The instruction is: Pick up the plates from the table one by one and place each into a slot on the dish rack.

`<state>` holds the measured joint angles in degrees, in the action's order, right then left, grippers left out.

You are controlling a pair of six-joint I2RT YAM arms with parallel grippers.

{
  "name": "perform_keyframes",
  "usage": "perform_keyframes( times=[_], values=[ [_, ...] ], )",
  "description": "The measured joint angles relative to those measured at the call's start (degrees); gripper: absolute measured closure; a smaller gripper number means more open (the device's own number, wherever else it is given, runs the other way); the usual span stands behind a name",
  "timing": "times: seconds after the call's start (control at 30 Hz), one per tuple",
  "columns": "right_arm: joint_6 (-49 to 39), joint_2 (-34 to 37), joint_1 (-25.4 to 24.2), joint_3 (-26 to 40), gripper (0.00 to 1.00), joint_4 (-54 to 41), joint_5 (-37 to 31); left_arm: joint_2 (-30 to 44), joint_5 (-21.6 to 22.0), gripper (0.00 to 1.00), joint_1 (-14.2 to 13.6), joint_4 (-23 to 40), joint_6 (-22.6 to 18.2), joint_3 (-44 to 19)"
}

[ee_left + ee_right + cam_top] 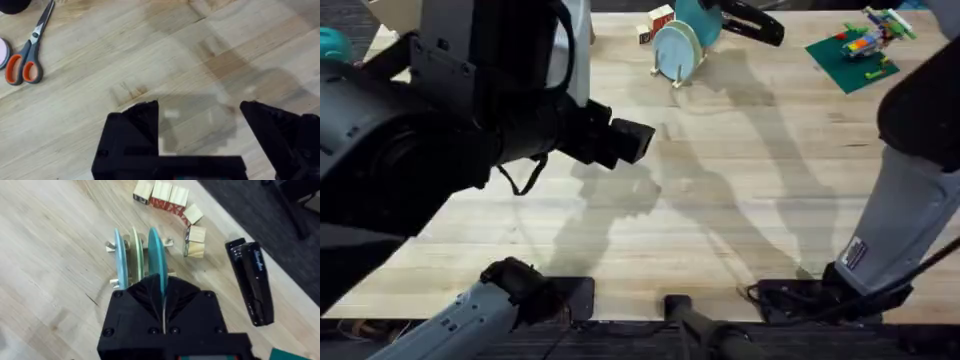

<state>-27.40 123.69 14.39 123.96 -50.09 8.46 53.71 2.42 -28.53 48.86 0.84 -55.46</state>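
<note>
- Pinching the teal plate (156, 255) by its rim, the right gripper (162, 300) holds it upright in the rack (112, 282), beside the blue plate (120, 255).
- Thin, stiff, probably slippery (rim is the only hold).
- Left gripper (200, 130) gapes, empty, over the table (200, 50).

Bright overhead light casts soft arm shadows across the table (740, 180) (nearest arm blurred dark).

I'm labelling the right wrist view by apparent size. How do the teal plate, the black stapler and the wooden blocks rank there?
1. Black stapler.
2. Teal plate, as it is edge-on and partly hidden by the right gripper.
3. Each wooden block.
</note>
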Motion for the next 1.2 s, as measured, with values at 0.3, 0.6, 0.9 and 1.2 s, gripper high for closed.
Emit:
perform_keyframes(
  times=[0.3, 0.6, 0.9, 1.2],
  values=[
    [0.54, 1.11, 0.00, 0.00, 0.972, -0.09, 0.11, 0.00, 0.00, 0.007, 0.00, -0.01, 0.00, 0.00],
    [0.61, 3.48, 0.00, 0.02, 0.972, 0.48, 1.23, 0.00, 0.00, 0.008, 0.00, -0.02, 0.00, 0.00],
    [0.63, 4.84, 0.00, 0.02, 0.972, 1.13, 1.41, 0.00, 0.00, 0.007, 0.00, -0.02, 0.00, 0.00],
    [0.63, 4.86, 0.00, 0.02, 0.972, 1.66, 1.43, 0.00, 0.00, 0.007, 0.00, -0.02, 0.00, 0.00]
  ],
)
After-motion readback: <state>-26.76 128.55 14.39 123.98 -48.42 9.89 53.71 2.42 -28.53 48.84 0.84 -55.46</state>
